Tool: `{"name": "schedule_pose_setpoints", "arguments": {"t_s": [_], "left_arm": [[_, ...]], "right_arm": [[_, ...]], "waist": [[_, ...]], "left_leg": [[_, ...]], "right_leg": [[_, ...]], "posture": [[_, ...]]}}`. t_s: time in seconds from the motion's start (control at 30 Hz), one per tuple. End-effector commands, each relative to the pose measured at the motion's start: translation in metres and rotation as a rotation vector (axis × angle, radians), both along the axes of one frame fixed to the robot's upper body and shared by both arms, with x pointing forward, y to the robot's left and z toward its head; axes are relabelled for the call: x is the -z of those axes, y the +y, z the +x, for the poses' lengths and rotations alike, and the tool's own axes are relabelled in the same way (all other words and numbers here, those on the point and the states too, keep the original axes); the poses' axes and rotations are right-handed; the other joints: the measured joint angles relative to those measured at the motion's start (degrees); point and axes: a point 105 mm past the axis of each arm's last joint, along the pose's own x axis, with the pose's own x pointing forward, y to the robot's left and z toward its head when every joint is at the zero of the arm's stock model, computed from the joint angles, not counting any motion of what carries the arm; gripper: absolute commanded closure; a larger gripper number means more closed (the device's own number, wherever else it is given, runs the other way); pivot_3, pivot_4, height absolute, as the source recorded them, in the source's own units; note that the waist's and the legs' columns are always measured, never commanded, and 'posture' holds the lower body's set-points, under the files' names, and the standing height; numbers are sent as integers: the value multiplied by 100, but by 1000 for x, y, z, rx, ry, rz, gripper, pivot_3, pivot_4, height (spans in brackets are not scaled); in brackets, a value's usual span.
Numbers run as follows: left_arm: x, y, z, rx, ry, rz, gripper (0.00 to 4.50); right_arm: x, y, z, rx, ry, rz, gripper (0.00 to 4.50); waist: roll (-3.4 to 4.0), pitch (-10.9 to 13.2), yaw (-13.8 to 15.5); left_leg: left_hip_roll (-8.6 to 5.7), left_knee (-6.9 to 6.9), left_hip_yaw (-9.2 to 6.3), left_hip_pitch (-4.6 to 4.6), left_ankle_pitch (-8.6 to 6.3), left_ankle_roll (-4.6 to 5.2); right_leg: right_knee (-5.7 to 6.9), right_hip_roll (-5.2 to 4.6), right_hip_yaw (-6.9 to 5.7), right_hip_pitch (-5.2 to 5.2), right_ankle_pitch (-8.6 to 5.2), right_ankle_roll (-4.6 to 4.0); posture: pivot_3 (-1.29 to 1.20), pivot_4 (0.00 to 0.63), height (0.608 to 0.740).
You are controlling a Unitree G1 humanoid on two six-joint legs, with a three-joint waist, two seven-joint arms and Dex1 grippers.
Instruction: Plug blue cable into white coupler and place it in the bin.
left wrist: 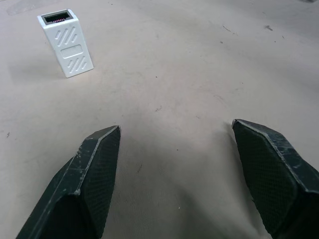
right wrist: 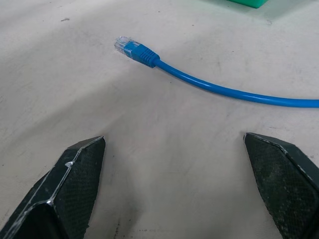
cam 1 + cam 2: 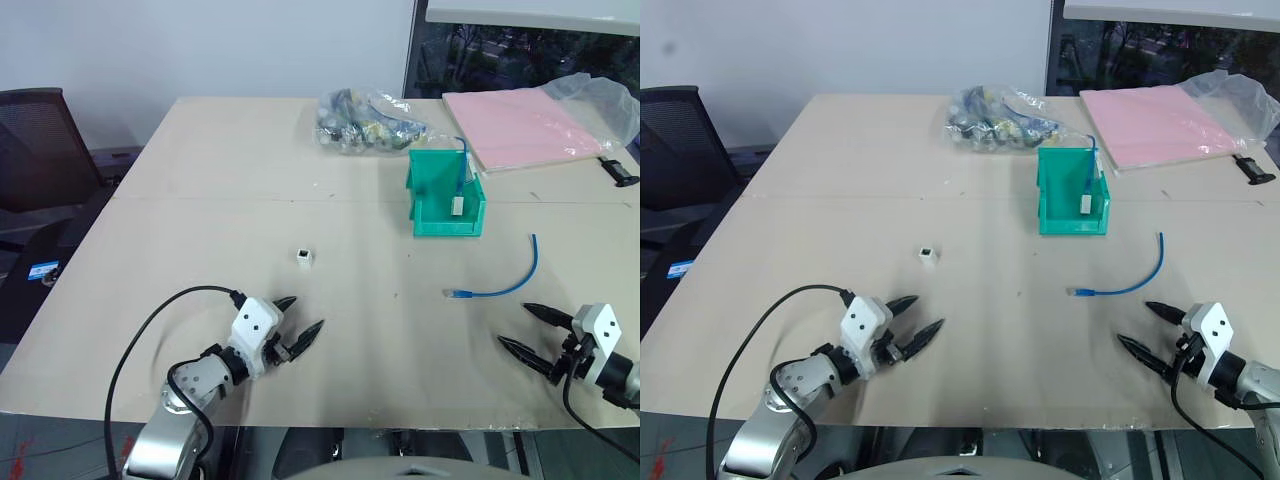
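The bin (image 3: 445, 200) stands well beyond the right gripper (image 3: 528, 330), with a cable and a white piece already in it. The blue cable (image 3: 500, 285) lies on the table (image 3: 200, 180) just ahead of that gripper, whose fingers are spread wide and empty. The white coupler (image 3: 305, 257) stands upright just ahead of the left gripper (image 3: 300, 318), likewise spread and holding nothing.

Head stereo pair looks down over the table (image 3: 250, 180); wrist cameras skim it closely.
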Motion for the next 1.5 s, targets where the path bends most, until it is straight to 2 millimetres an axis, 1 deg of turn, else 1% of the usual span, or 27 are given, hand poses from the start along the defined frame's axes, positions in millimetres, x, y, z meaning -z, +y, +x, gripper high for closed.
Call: {"name": "schedule_pose_setpoints", "arguments": {"t_s": [0.03, 0.43, 0.63, 0.73, 0.8, 0.9, 0.93, 1.03, 1.13, 1.2, 1.27, 1.37, 1.47, 1.5], "left_arm": [[12, -2, -7, 22, 67, -5, 821], [12, -2, -4, 43, 62, -13, 821], [12, -1, -3, 49, 57, -10, 821], [-1, 0, 3, 74, 16, -7, 821], [-10, -2, 6, 116, -4, -4, 821], [-41, -17, 7, 304, -39, -14, 821], [-50, -22, 5, 375, -44, -5, 821], [-67, -33, -2, 533, -46, 25, 821], [-80, -38, -3, 615, -54, 62, 821], [-90, -40, -3, 666, -70, 98, 821], [-93, -41, -4, 696, -65, 127, 821], [-99, -41, -3, 709, -62, 133, 821], [-103, -42, -1, 704, -71, 129, 821], [-104, -42, 0, 699, -74, 127, 821]], "right_arm": [[-9, -8, 0, 11, -35, -23, 106], [-10, -7, 0, 17, -43, -26, 106], [-17, -3, 3, 2, -69, -23, 106], [-36, 10, 16, -20, -138, 38, 106], [-42, 20, 20, -72, -154, 30, 106], [-47, 45, 37, -150, -176, 20, 106], [-46, 51, 42, -173, -176, 2, 106], [-37, 58, 51, -228, -142, -58, 106], [-27, 62, 55, -294, -102, -113, 106], [-23, 64, 56, -342, -57, -135, 106], [-20, 63, 56, -368, -34, -153, 106], [-19, 59, 57, -385, -22, -173, 877], [-19, 57, 58, -394, -18, -180, 2374], [-19, 57, 58, -397, -17, -182, 3023]], "waist": [[0, 0, 0], [0, 0, 10], [0, 0, 11], [1, 2, -1], [-7, 12, -5], [-51, 40, -5], [-59, 45, -5], [-59, 46, -5], [-59, 46, -4], [-65, 58, -7], [-65, 60, -11], [-67, 61, -13], [-71, 64, -13], [-72, 64, -13]], "left_leg": [[0, 0, 0, 0, 0, 0], [0, -1, 3, -1, 0, 0], [0, -1, 4, -1, 0, 0], [0, -1, 5, -1, 0, 0], [0, -1, 6, -1, 0, 0], [3, -1, 4, -5, 0, 0], [5, 0, 4, -9, 1, 0], [6, 3, 7, -29, 3, 0], [3, 2, 14, -43, 0, 4], [1, 0, 15, -47, -4, 10], [1, -2, 15, -50, -5, 12], [1, -3, 15, -48, -7, 14], [1, 0, 15, -45, -7, 15], [0, 3, 15, -43, -7, 15]], "right_leg": [[0, 0, 0, 0, 0, 0], [0, -4, 0, 0, 0, 0], [0, -7, -1, 0, 0, 0], [1, -7, -1, -1, 0, 0], [4, -7, -1, -4, 1, 0], [11, -4, -6, -12, 1, -1], [11, -3, -9, -14, 2, -2], [6, -3, -12, -27, 2, -1], [-10, -5, -12, -27, 3, 38], [-15, -4, -12, -28, -4, 48], [-15, -1, -12, -32, -5, 50], [-15, 3, -12, -31, -6, 53], [-4, 5, -12, -30, -6, 54], [2, 4, -12, -30, -5, 55]], "posture": [[0, 150, 740], [0, 150, 740], [0, 150, 740], [0, 150, 740], [0, 150, 740], [0, 150, 740], [0, 150, 740], [0, 150, 740], [0, 150, 740], [0, 150, 740], [0, 150, 740], [0, 150, 740], [0, 150, 740], [0, 150, 740]]}}
